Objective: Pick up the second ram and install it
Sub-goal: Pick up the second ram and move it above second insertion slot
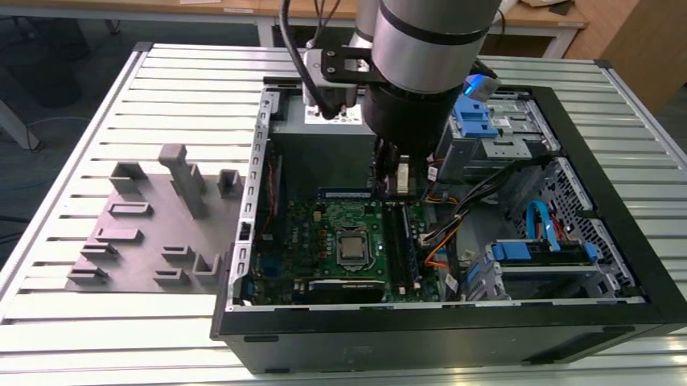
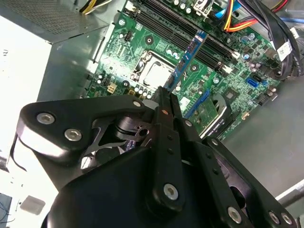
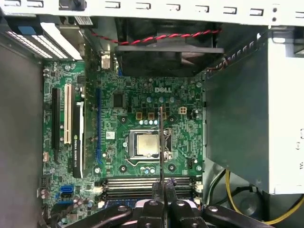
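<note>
One stick, the second ram (image 2: 187, 59), hangs edge-on in the gripper (image 3: 164, 189). Claw pinched tight on one end, above the motherboard (image 3: 118, 123) near the edge bearing the memory slots (image 3: 142, 182). Judged light, stiff, fragile. Best held by the board's ends, clear of the contacts.

White lettering on motherboard (image 3: 116, 142) beside fan (image 3: 166, 57); other print too small to read.

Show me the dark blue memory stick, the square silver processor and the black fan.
Dark blue flat memory stick (image 2: 186, 59), second wrist view: middle of its board.
Square silver processor (image 3: 145, 144), first wrist view: centre of its lid.
Black fan (image 3: 166, 61), first wrist view: its housing.
</note>
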Controlling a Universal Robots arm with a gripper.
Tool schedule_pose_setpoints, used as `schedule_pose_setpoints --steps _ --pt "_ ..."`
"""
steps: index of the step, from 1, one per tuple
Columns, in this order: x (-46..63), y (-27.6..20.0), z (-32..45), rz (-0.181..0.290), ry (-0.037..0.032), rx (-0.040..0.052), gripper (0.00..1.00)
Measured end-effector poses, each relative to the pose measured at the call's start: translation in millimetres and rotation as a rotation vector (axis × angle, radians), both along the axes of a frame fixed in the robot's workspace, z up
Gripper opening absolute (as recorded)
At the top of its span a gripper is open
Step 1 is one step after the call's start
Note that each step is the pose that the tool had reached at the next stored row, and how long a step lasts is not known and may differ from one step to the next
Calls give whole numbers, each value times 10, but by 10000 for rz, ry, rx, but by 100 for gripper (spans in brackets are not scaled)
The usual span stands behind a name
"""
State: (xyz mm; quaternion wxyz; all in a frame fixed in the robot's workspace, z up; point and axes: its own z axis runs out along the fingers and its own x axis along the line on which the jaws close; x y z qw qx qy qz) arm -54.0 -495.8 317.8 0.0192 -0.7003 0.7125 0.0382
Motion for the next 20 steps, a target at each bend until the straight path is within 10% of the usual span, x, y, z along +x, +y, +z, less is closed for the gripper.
schedule_pose_setpoints --steps 16,20 --pt "60 -11 -281 1 9 1 10" --pt "60 -110 -298 0 10 1 10"
